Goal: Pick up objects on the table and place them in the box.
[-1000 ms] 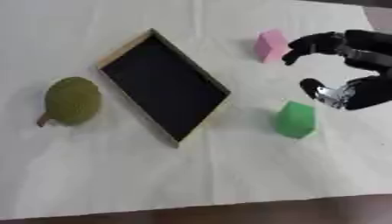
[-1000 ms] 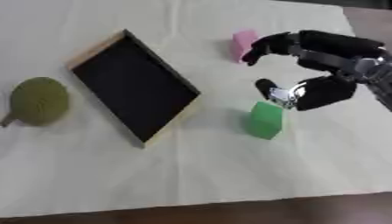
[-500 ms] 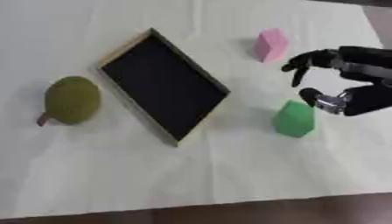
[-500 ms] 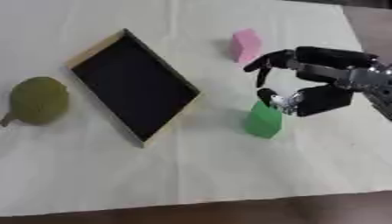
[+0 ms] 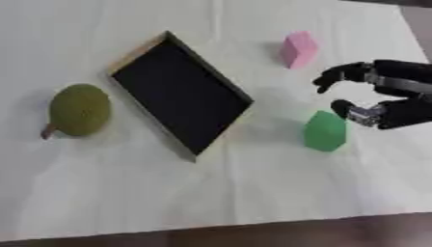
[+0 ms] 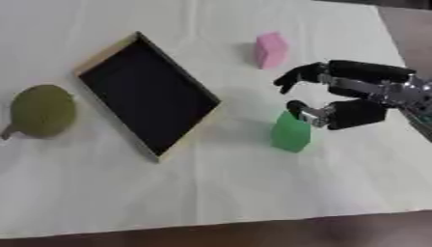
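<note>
1. The right hand hangs just at 1 o'clock of the green block, thumb and fingers spread apart and holding nothing, shaped to close round it
2. The box lies empty at the block's 9 o'clock, dark floor up, ready to receive
3. The pink block waits at 12 o'clock; the green fruit sits left of the box
</note>
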Motion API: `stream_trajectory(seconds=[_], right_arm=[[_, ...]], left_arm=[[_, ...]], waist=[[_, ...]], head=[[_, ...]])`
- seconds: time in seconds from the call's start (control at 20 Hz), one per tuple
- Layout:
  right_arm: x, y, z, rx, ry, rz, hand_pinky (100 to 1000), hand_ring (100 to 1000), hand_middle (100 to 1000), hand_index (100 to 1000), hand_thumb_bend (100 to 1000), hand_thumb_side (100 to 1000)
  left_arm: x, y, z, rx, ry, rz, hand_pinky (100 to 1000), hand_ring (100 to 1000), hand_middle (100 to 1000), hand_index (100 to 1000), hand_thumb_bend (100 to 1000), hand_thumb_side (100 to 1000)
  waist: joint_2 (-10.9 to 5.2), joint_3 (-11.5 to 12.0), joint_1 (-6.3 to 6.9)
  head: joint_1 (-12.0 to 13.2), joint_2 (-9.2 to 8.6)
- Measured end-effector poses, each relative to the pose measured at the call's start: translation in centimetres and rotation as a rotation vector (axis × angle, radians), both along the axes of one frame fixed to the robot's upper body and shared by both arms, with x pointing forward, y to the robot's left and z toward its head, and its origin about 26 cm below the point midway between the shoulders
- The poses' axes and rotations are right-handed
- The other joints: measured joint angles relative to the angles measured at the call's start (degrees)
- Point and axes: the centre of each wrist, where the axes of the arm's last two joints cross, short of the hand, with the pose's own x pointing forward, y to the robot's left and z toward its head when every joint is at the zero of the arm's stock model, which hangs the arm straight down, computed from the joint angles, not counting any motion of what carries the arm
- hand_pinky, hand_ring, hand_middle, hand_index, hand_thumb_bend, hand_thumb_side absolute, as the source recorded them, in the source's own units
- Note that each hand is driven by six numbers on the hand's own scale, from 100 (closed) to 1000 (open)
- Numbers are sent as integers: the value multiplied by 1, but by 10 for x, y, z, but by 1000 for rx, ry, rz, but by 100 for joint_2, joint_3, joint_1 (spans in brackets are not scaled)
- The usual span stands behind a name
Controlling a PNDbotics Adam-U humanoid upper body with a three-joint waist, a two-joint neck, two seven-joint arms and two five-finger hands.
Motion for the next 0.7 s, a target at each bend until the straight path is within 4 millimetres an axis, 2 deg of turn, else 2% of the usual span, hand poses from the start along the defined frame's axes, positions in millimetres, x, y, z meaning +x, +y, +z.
stream_trajectory(seconds=[0.4, 0.65, 0.7], right_arm=[[1, -3, -12, 1, 11, -38, 1000, 1000, 806, 956, 100, 898], [2, -3, -19, 3, 1, -49, 1000, 1000, 801, 949, 100, 715], [2, -3, -20, 6, -1, -49, 1000, 1000, 801, 948, 100, 707]], left_arm=[[0, 0, 0, 1, 1, 0, 689, 783, 793, 818, 100, 644], [0, 0, 0, 3, 4, 0, 689, 784, 794, 818, 100, 645], [0, 0, 0, 3, 4, 0, 689, 784, 794, 818, 100, 645]], waist=[[1, -22, 8], [9, -22, 9], [13, -22, 10]], head=[[5, 0], [14, 0], [19, 0]])
